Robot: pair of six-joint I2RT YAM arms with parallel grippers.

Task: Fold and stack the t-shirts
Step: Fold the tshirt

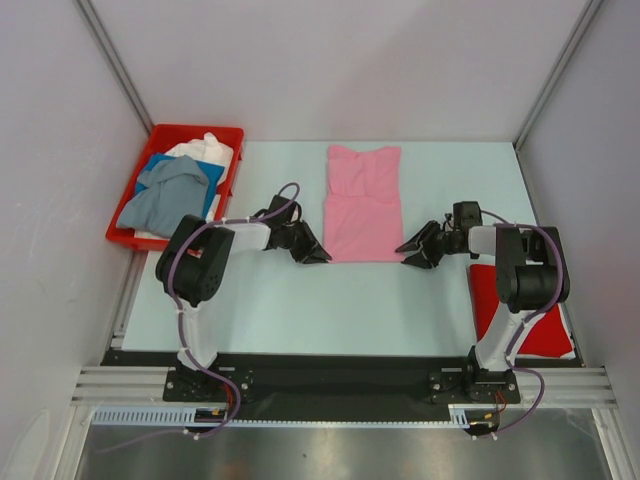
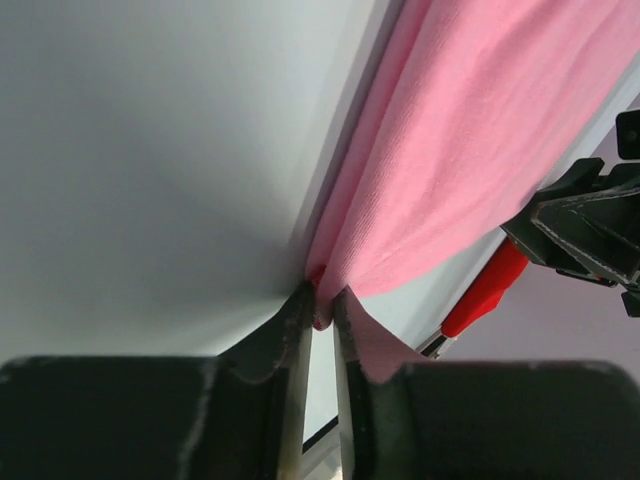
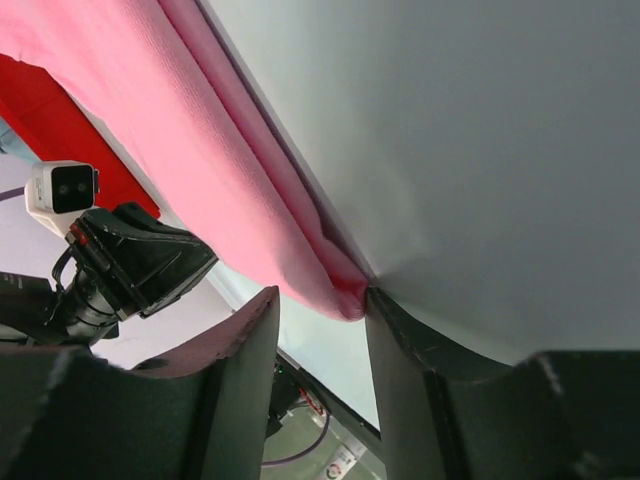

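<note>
- pink t-shirt (image 1: 362, 205) lies flat on table (image 1: 300, 310), just right of red bin (image 1: 180, 130), not touching it; already narrowed to a long strip
- its long axis runs far-to-near, parallel to the bin's long side; near hem faces the arm bases
- left gripper (image 1: 312, 252) is at the near hem corner on the bin side; wrist view shows the fingers (image 2: 296, 318) drawn almost together with the pink corner pinched at the tips, so it looks like a grip on the cloth
- right gripper (image 1: 412, 256) is at the near hem corner on the side away from the bin; jaws are spread, one either side of the folded corner, cloth between but not clamped yet
- both grippers point inward at the hem from opposite sides, roughly level with each other, one arm per corner
- key relation: hem edge runs straight between the two jaws, rest of the shirt extends away from them toward the far end, so a lift and carry along the long axis would fold near half over far half (judgement)
- right jaws likely need to close first
- red t-shirt (image 1: 530, 320) lies well away from the bin, by the right arm base; grey-blue t-shirt (image 1: 165, 200) inside the bin
</note>
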